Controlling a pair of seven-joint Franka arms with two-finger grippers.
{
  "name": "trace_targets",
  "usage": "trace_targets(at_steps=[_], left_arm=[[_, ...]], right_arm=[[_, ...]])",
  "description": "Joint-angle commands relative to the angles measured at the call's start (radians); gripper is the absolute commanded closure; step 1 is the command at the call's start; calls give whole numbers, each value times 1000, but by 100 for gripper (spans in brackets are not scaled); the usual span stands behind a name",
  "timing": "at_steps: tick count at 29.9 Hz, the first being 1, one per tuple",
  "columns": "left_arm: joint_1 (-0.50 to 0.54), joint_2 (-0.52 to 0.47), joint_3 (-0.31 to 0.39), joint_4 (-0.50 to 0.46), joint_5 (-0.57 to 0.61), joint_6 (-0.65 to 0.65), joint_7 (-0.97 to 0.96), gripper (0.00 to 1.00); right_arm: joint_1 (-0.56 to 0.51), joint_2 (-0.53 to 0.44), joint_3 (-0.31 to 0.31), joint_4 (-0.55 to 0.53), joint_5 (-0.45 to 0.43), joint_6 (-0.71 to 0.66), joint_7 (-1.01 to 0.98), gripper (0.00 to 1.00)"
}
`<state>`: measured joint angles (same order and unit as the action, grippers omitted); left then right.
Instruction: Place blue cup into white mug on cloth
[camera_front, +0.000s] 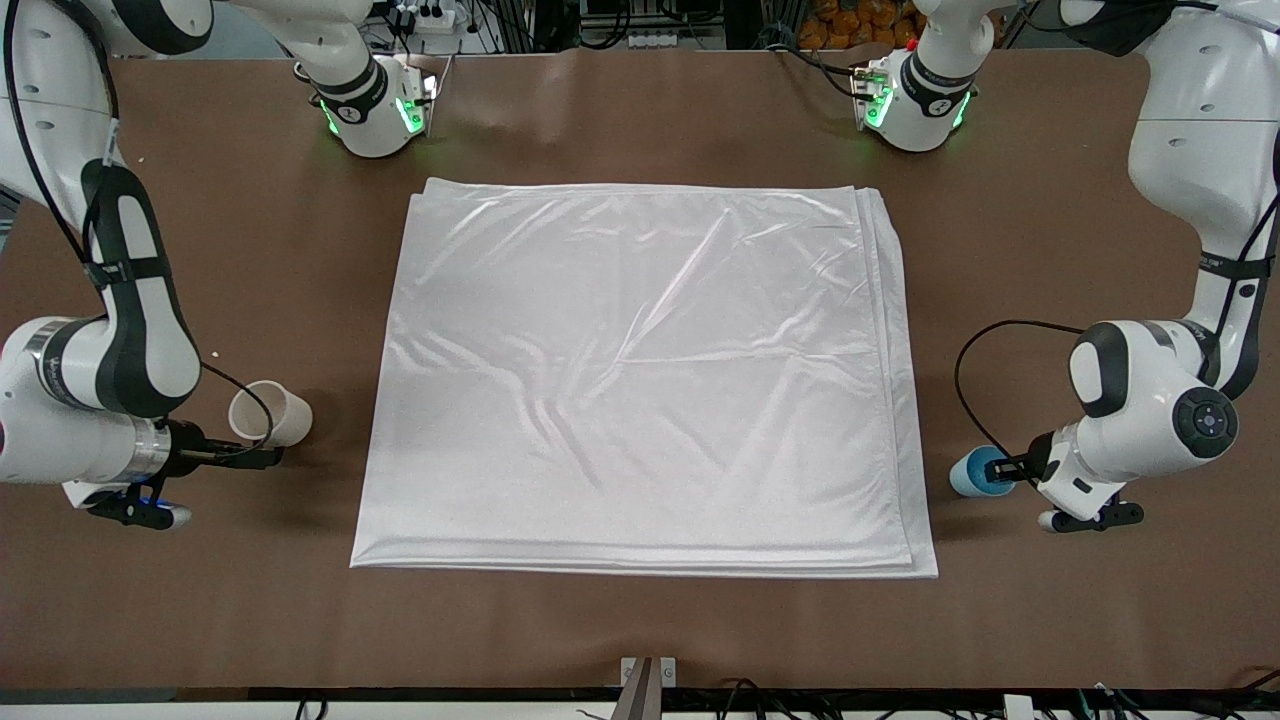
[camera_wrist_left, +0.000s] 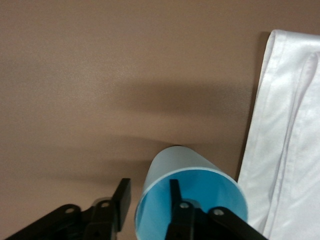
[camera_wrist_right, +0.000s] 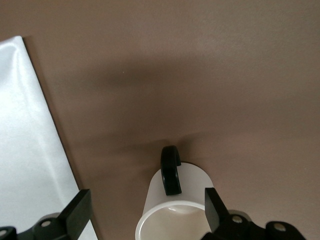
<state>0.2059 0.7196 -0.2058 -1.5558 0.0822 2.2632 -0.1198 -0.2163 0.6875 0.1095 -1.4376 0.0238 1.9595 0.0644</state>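
Note:
The cloth (camera_front: 640, 380) lies flat in the middle of the table. The blue cup (camera_front: 972, 472) stands upright on the bare table by the cloth's edge at the left arm's end. My left gripper (camera_front: 1000, 467) is open at its mouth. In the left wrist view one fingertip (camera_wrist_left: 173, 192) is inside the blue cup (camera_wrist_left: 185, 165) and the other is outside its wall. The white mug (camera_front: 272, 415) stands upright at the right arm's end, with a black handle. My right gripper (camera_front: 262, 445) is wide open around its mouth (camera_wrist_right: 170, 215).
The cloth's folded edge shows in the left wrist view (camera_wrist_left: 290, 125) and in the right wrist view (camera_wrist_right: 25, 150). Brown table (camera_front: 640, 620) surrounds the cloth. Both arm bases (camera_front: 370, 110) stand along the table's edge farthest from the front camera.

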Motion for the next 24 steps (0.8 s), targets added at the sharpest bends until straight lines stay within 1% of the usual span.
trace_targets(at_steps=[1,4,8,13,18,19,20,21,23,24], left_arm=[[-2,1,-3,0,28,13,8,96],[0,1,-4,0,27,13,8,100],[-2,1,-4,0,27,13,8,100],[0,-3,-3,2,28,13,14,100],[6,-12,-3,8,28,13,52,100],[7,-15,-4,8,28,13,57,100],[9,-22,-4,8,28,13,60,100],[10,-26,-4,9,30,13,68,100],[17,-31,-4,11,28,13,94,100],[18,-38,-4,10,28,13,106,100]], right_arm=[[-2,23,2,20,11,-5,-1,0],[-2,27,2,17,2,-5,-3,0],[11,35,1,17,-15,-5,-3,0],[17,46,1,17,-76,-4,-1,0],[14,63,1,16,-82,6,-17,0],[14,66,1,16,-84,7,-34,3],[11,69,1,16,-84,7,-55,10],[9,70,1,16,-84,6,-73,17],[6,73,1,16,-84,6,-97,35],[3,73,1,16,-84,6,-100,42]])
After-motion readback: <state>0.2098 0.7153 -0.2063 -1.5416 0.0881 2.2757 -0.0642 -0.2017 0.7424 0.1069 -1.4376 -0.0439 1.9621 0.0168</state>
